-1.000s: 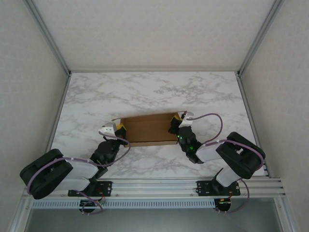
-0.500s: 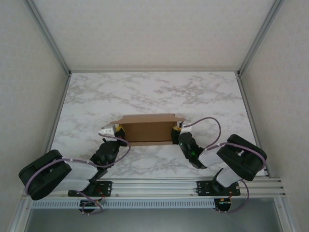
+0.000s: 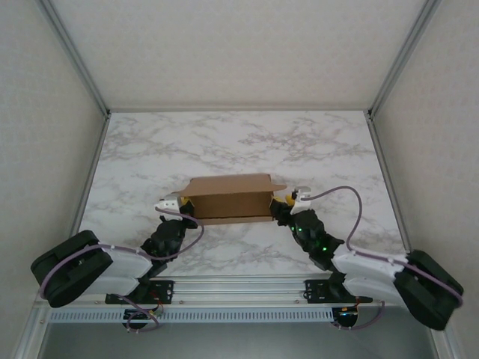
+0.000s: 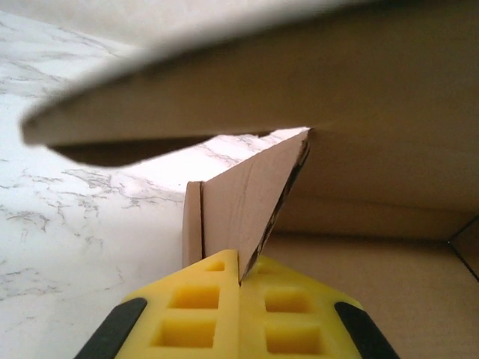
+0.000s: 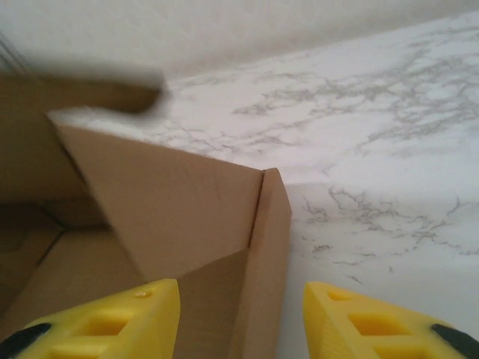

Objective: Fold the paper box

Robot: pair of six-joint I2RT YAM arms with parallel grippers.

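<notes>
At mid tabletop the paper box lies with its long axis left-right between both arms. The left claw is pinched shut on its left end flap. The right claw is part open, jaws astride the right end wall, gripping nothing.

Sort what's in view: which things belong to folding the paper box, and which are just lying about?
Job: paper box; left gripper, jaws shut on its end flap; right gripper, jaws open astride its other end wall.
Just there: marble table; metal frame rails.
</notes>
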